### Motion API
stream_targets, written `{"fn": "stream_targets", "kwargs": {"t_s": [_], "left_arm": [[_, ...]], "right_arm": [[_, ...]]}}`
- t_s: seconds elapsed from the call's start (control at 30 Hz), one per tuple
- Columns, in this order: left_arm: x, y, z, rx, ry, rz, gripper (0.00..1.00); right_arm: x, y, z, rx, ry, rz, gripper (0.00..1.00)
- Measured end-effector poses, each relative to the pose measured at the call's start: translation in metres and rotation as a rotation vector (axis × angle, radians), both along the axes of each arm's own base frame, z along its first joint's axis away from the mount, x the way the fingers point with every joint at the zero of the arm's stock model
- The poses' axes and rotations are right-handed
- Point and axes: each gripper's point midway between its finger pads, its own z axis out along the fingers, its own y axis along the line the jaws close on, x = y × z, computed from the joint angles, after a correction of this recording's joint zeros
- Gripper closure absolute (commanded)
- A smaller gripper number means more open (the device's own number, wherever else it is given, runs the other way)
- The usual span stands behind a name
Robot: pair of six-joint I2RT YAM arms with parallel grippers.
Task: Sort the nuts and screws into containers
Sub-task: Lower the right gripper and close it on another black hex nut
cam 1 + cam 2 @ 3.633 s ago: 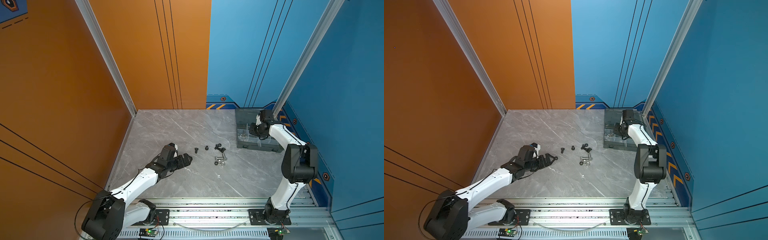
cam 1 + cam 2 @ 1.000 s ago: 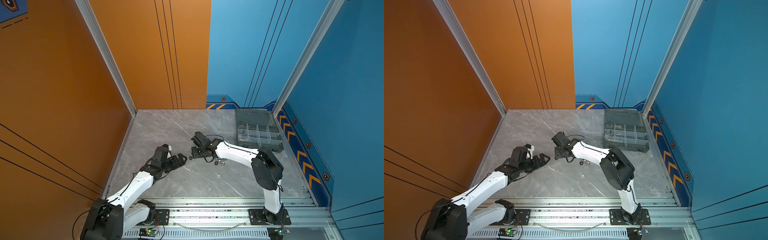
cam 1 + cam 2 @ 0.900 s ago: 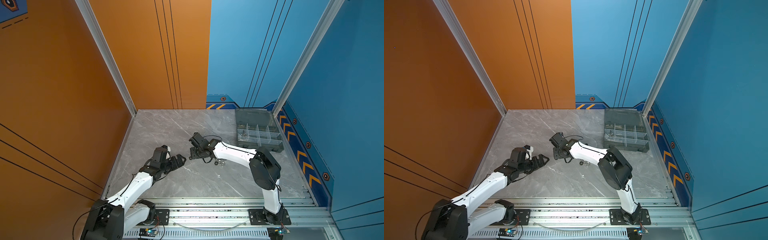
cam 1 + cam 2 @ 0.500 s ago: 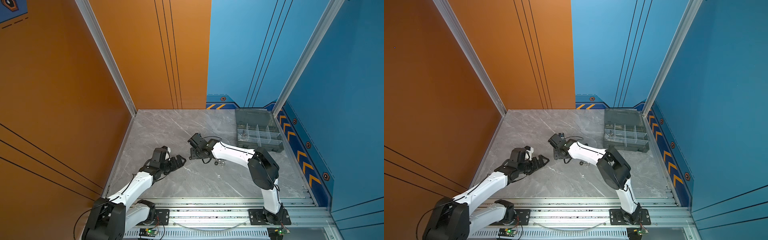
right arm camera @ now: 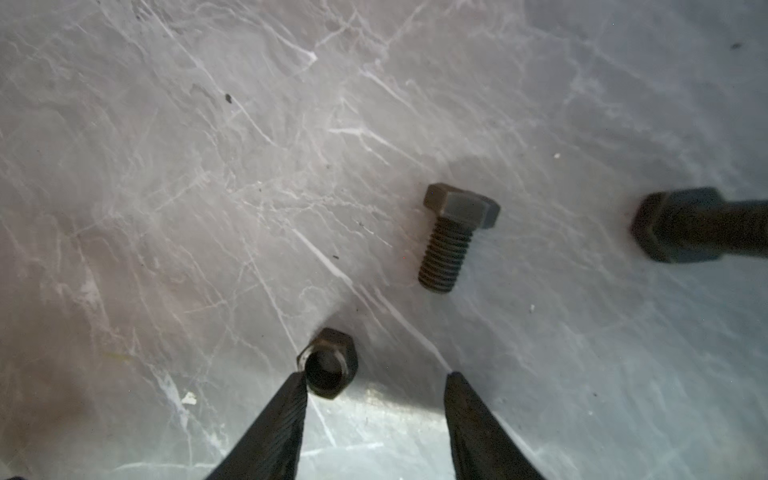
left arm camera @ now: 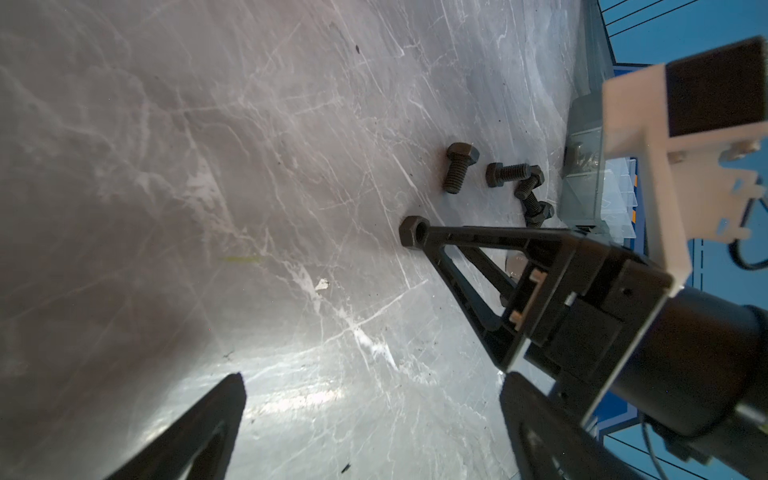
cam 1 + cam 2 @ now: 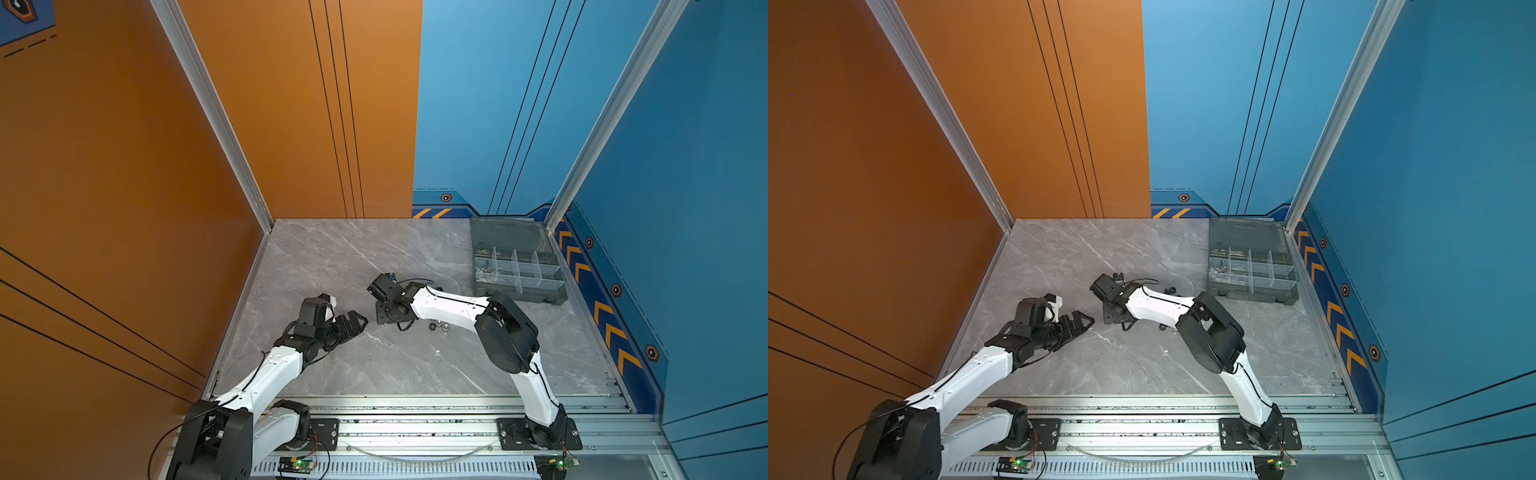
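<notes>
My right gripper (image 5: 376, 380) points down at the marble table, open. A black hex nut (image 5: 328, 363) lies flat against the tip of one of its fingers (image 5: 286, 411), not clamped. A black screw (image 5: 453, 237) lies just beyond, and another (image 5: 698, 224) sits at the frame edge. The left wrist view shows the same nut (image 6: 413, 232) at the right gripper's fingertip, with several black screws (image 6: 457, 166) behind it. My left gripper (image 6: 372, 378) is open and empty over bare table. In both top views the left gripper (image 7: 357, 322) faces the right gripper (image 7: 384, 318) closely. The containers (image 7: 519, 286) lie open at the back right.
Silver nuts (image 7: 438, 326) lie beside the right forearm. Black screws (image 7: 1169, 289) show behind that arm. Orange wall on the left, blue wall on the right and back. The aluminium rail (image 7: 415, 428) runs along the front edge.
The right arm has swung from the containers to the table's middle, then crept left and down onto the black nut. The left arm has drawn back slightly.
</notes>
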Motion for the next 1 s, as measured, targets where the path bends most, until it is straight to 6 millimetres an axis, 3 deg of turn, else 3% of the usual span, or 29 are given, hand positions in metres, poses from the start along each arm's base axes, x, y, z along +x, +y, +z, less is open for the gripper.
{"fn": "stream_targets", "kwargs": {"t_s": [0.4, 0.63, 1.0], "left_arm": [[-0.001, 0.008, 0.002, -0.024, -0.015, 0.026, 0.02], [0.000, 0.009, 0.002, -0.025, -0.012, 0.032, 0.02], [-0.002, 0.009, 0.003, -0.026, -0.011, 0.030, 0.02]], "right_arm": [[0.008, 0.016, -0.009, 0.005, -0.005, 0.007, 0.48], [0.005, 0.017, -0.009, -0.004, -0.002, 0.021, 0.56], [-0.003, 0.016, -0.010, -0.057, 0.016, 0.105, 0.58]]}}
